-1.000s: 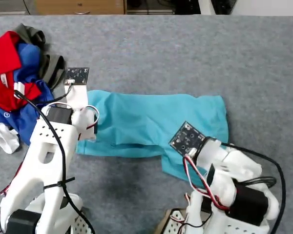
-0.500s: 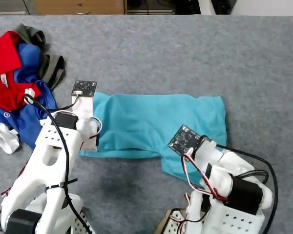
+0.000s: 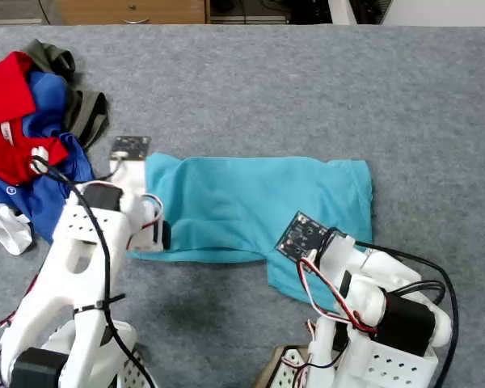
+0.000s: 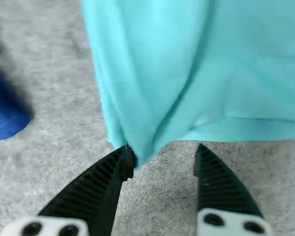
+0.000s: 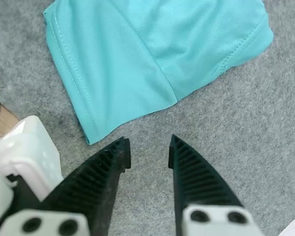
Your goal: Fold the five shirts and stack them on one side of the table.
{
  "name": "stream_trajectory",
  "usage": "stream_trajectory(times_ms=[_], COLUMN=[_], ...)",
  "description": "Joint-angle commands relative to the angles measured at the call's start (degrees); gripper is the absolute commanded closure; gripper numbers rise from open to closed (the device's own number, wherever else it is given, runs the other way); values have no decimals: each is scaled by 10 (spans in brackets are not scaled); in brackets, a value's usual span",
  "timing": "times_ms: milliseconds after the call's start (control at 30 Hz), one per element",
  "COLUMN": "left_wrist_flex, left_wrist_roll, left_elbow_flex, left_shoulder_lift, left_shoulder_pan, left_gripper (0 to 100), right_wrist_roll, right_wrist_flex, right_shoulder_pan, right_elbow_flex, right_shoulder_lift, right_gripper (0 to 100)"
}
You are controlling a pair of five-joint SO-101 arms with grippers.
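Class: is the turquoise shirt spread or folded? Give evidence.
Partly folded: the turquoise shirt lies as a narrow band, layers doubled, one sleeve sticking out.

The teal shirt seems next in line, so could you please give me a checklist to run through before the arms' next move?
1. Left gripper open: ok, jaws apart.
2. Teal shirt edge between its jaws: ok, a bunched edge sits there.
3. Right gripper open: ok.
4. Right gripper over cloth: not ok, it hangs over bare table beside the shirt's corner.
5. Teal shirt apart from the pile of shirts: ok.
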Motion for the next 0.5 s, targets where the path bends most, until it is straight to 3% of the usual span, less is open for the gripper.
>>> stream_trajectory(times_ms=[0,100,167,200,267,467], left_wrist_flex=[18,45,62,61,36,-73], left_wrist_roll=[8,12,29,45,67,151], left_elbow_flex=[-64,-134,-189,-212,-245,-231], left_shoulder_lift=[-15,-15,-10,-10,-9,36], left_shoulder_pan=[-26,-40,-40,-39,-31,22], left_gripper=[768,784,860,911,989,981], right_wrist_roll=[6,-2,-25,-35,-57,-139], right_wrist_flex=[11,3,-20,-32,-53,-113], right_shoulder_pan=[9,8,7,8,6,-4], right_elbow_flex=[-32,-62,-73,-78,-102,-250], right_shoulder_lift=[3,10,45,72,138,375], right_gripper=[846,906,998,985,993,995])
